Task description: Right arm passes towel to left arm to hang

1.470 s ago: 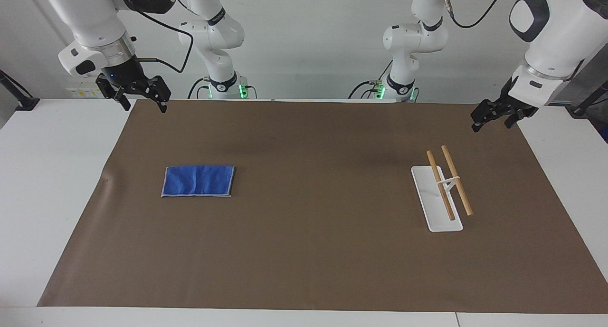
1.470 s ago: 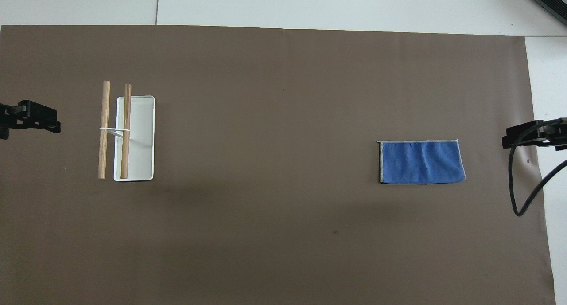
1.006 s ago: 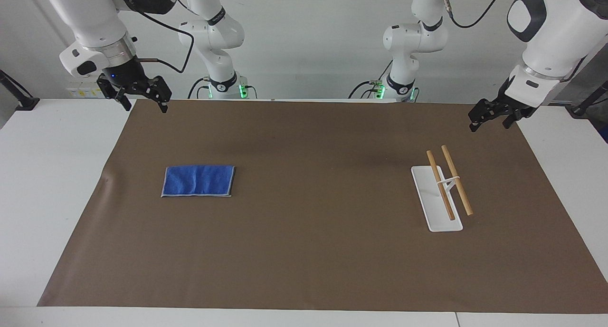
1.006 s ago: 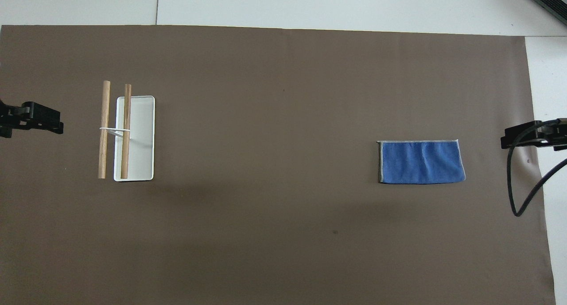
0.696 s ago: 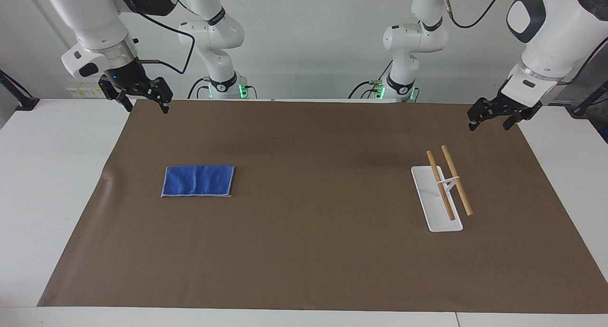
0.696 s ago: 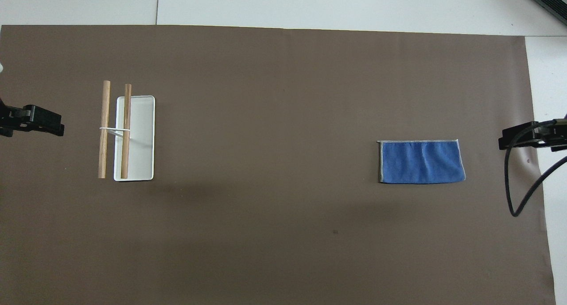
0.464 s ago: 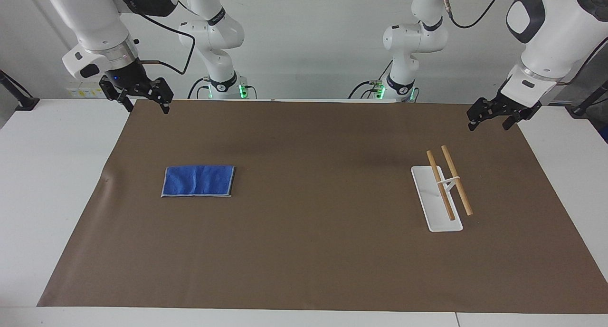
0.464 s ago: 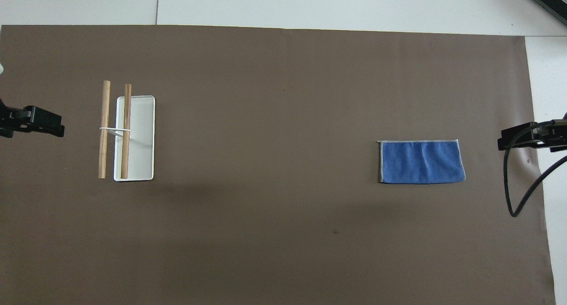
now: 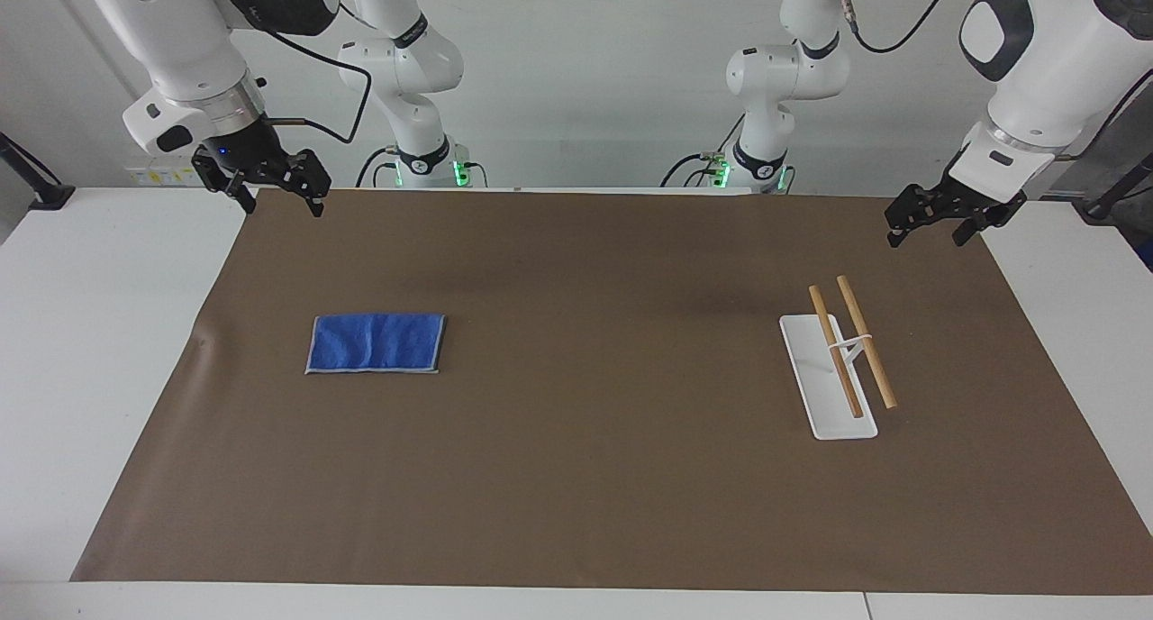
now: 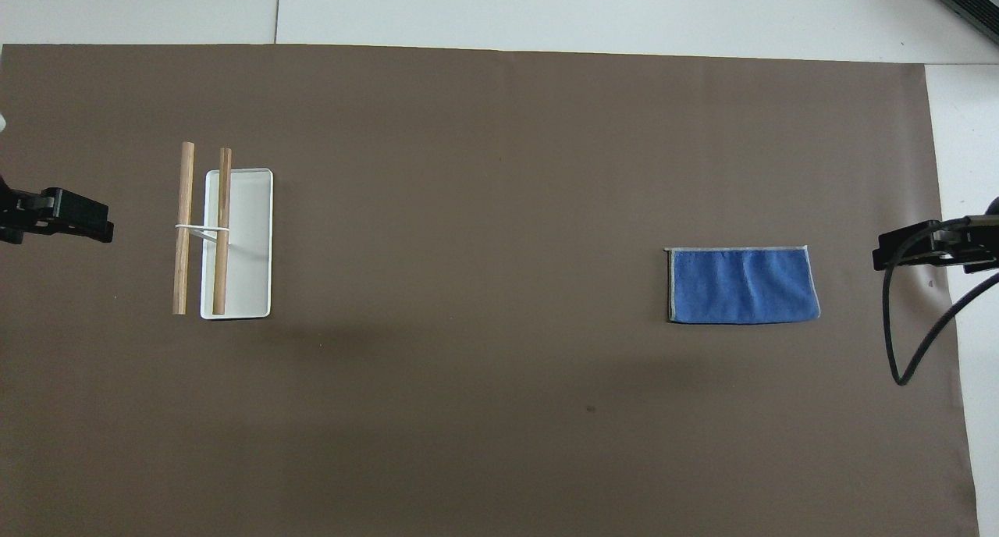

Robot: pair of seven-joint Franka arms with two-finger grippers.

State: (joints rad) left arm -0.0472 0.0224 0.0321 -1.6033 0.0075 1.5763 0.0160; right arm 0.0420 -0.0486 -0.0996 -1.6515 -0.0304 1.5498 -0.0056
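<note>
The blue towel point(image 9: 375, 343) lies flat and folded on the brown mat, toward the right arm's end of the table; it also shows in the overhead view point(image 10: 743, 285). My right gripper point(image 9: 281, 207) is open and empty, up in the air over the mat's edge at that end, apart from the towel; its tip shows in the overhead view point(image 10: 909, 250). My left gripper point(image 9: 925, 238) is open and empty, in the air over the mat's edge at the left arm's end, beside the rack point(image 9: 842, 360); it also shows in the overhead view point(image 10: 74, 215).
The rack point(image 10: 222, 232) has a white base tray and two wooden rods held level above it. The brown mat point(image 9: 585, 476) covers most of the white table. A black cable point(image 10: 917, 350) loops off the right wrist.
The right gripper has crept a little toward the towel. The left gripper has hardly moved. Towel and rack have not moved.
</note>
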